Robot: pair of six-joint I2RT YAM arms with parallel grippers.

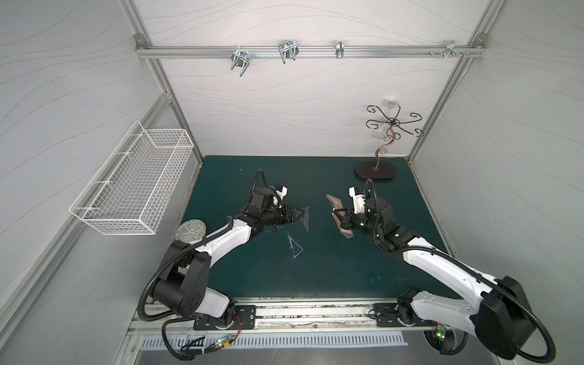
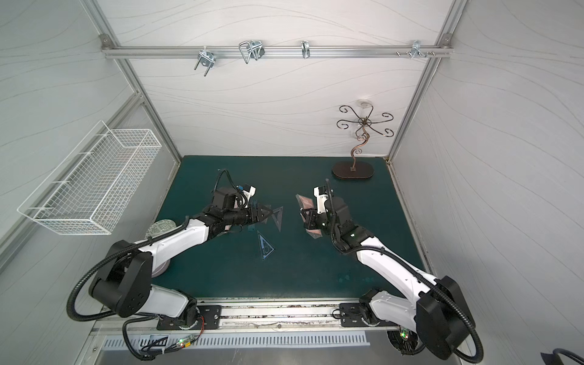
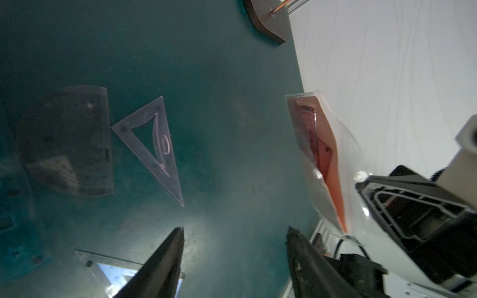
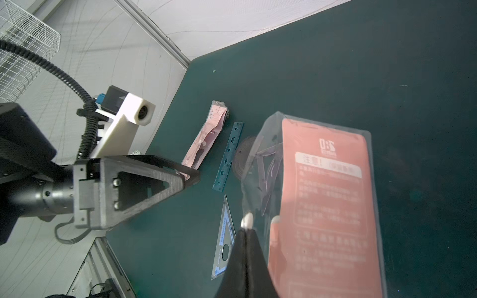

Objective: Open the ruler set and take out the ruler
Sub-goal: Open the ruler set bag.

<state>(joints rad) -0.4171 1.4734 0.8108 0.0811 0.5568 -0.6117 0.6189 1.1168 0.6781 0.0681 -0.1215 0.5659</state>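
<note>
My right gripper (image 4: 246,229) is shut on the edge of the ruler set (image 4: 327,206), a clear pouch with an orange card, and holds it above the green mat (image 1: 347,268). Its mouth faces my left gripper, and dark pieces (image 4: 268,175) show inside. My left gripper (image 3: 235,229) is open with nothing between its fingers, a short way from the pouch (image 1: 338,211). Below it on the mat lie a clear triangle (image 3: 154,147), a protractor (image 3: 72,139), a teal straight ruler (image 4: 228,160) and a blue-edged triangle (image 1: 294,246).
A second pink wrapper (image 4: 204,144) lies on the mat behind the left arm. A hook stand (image 1: 376,170) is at the back right, a wire basket (image 1: 132,183) hangs on the left wall, and a patterned disc (image 1: 191,230) sits at the mat's left edge.
</note>
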